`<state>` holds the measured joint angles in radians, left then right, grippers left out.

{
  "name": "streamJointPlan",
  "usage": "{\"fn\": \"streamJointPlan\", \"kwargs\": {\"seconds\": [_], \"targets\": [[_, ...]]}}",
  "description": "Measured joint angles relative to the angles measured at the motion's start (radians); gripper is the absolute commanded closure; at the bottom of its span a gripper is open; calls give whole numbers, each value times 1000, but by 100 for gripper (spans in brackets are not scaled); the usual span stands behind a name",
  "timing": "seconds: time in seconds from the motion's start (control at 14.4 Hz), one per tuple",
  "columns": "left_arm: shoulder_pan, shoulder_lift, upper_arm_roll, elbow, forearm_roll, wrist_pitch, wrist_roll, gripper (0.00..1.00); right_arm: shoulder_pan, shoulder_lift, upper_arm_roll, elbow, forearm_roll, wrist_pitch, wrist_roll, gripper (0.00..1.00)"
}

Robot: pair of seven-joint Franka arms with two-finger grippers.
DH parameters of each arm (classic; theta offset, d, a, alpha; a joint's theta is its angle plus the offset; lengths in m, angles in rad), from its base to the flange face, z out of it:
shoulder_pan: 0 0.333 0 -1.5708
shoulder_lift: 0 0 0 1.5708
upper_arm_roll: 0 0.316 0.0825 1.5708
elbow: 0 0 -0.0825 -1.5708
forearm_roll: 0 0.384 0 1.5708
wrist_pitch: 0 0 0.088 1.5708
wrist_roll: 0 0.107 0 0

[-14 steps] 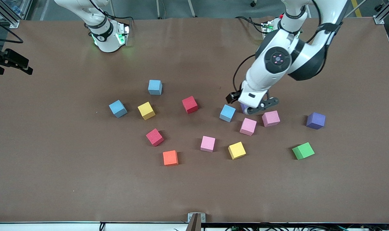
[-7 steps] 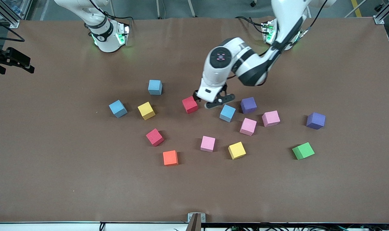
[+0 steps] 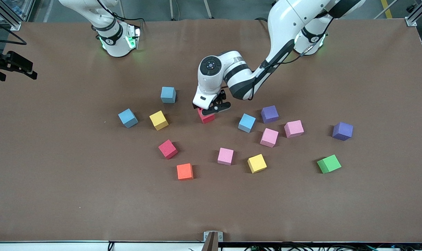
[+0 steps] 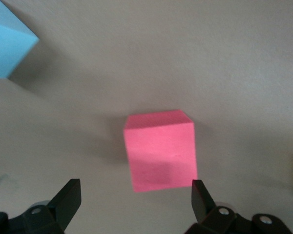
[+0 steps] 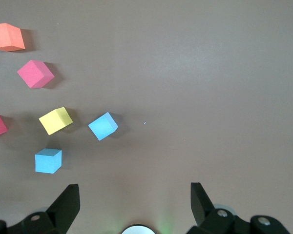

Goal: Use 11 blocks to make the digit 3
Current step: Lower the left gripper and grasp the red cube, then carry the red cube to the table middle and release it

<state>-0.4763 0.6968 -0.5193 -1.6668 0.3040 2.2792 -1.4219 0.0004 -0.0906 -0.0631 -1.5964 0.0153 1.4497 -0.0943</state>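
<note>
Jaws of the left gripper [image 3: 211, 108] are held wide, empty, straddling a red block [image 3: 206, 117] mid-table for pickup. The right gripper [image 5: 132, 207], jaws wide, empty, waits by its base.

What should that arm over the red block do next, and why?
Probably lower a little and close. The left hand is open right above the red block, and in its wrist view the block sits between the two fingers, not yet touched. Dropping straight down would put a finger on each side for a grasp. The right hand waits open near its base.
</note>
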Motion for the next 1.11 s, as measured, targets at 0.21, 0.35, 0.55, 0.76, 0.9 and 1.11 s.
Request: {"fn": "streamJointPlan", "kwargs": {"seconds": [0.21, 0.35, 0.55, 0.76, 0.9, 1.11], "targets": [[-5, 26, 6, 25, 0, 0, -11, 0, 0, 0, -1, 0, 0, 9, 0, 0], [-5, 40, 16, 29, 0, 0, -11, 0, 0, 0, -3, 0, 0, 12, 0, 0], [-5, 67, 22, 56, 0, 1, -12, 1, 0, 0, -4, 0, 0, 12, 0, 0], [-5, 88, 23, 86, 0, 1, -12, 1, 0, 0, -6, 0, 0, 7, 0, 0], [-6, 95, 23, 94, 0, 1, -12, 3, 0, -1, -7, 1, 0, 6, 0, 0], [-14, 111, 23, 94, 13, 19, -12, 47, 0, -4, -7, 7, 0, 6, 0, 0]]}}
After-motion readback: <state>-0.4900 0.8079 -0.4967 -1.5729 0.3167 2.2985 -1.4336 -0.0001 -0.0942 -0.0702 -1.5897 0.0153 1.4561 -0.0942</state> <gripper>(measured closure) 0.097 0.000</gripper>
